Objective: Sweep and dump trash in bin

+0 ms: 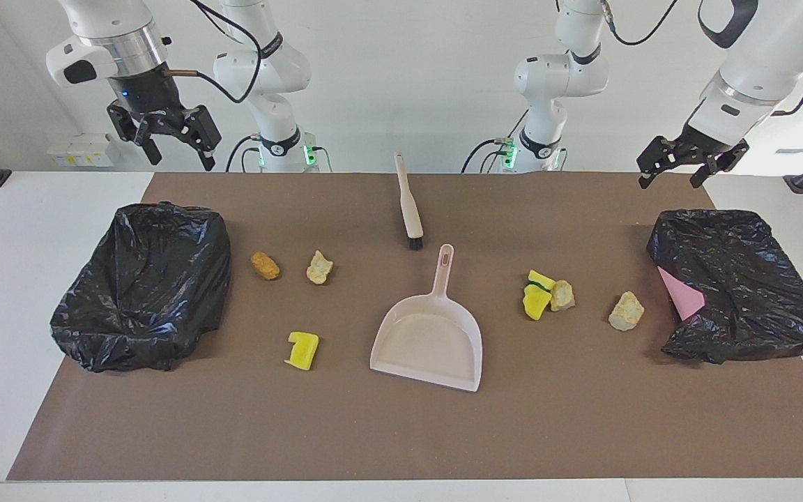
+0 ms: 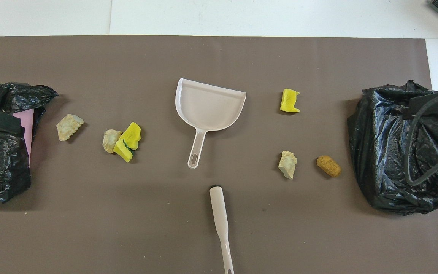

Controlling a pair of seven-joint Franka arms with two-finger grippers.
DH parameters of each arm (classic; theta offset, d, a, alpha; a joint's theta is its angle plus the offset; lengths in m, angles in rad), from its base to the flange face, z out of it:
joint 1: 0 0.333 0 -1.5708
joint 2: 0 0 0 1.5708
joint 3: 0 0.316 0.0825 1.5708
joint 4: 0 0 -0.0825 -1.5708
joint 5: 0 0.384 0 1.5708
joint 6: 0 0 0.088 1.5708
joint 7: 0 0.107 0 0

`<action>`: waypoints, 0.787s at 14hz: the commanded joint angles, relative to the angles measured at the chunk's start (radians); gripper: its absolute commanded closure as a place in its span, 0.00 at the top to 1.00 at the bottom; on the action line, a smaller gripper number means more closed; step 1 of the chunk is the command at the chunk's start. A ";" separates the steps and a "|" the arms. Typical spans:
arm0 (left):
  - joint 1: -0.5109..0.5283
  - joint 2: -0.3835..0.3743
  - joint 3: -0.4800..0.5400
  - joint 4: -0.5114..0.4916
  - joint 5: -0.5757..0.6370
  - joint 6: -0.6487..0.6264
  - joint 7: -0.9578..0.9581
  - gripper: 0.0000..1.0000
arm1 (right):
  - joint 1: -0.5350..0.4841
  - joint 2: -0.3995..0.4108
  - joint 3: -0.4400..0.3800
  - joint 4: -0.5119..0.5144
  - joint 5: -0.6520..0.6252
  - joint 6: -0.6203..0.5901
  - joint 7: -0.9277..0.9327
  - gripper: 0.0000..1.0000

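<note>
The trash lies scattered on the brown mat: an orange-brown chunk [image 1: 265,265] and a beige chunk [image 1: 319,267] near the black-lined bin [image 1: 143,286] at the right arm's end, with a yellow piece [image 1: 302,349] farther from the robots. Toward the left arm's end sit two yellow pieces [image 1: 536,300] touching a beige chunk [image 1: 562,295], then another beige chunk [image 1: 626,311]. A pale dustpan [image 1: 429,341] and brush [image 1: 408,202] lie mid-table. My right gripper [image 1: 180,157] hangs open and empty high over that bin. My left gripper [image 1: 668,178] hangs open and empty over the other bin [image 1: 743,286].
A pink sheet [image 1: 682,293] pokes out of the bin at the left arm's end. The brush lies nearer to the robots than the dustpan, bristles toward the dustpan's handle [image 2: 196,150]. White table [image 1: 18,230] borders the mat.
</note>
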 commanded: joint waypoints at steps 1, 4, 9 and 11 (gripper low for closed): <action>-0.042 -0.058 -0.004 -0.127 -0.014 0.080 -0.006 1.00 | -0.004 0.000 0.006 0.005 -0.003 -0.014 -0.026 1.00; -0.106 -0.119 -0.004 -0.290 -0.034 0.209 -0.013 1.00 | -0.004 -0.023 0.006 -0.046 -0.003 -0.010 -0.023 1.00; -0.229 -0.178 -0.004 -0.488 -0.107 0.371 -0.087 1.00 | -0.012 -0.051 0.006 -0.089 -0.003 -0.004 -0.028 1.00; -0.304 -0.187 -0.004 -0.534 -0.109 0.416 -0.156 1.00 | -0.016 -0.051 0.006 -0.089 -0.003 0.002 -0.026 1.00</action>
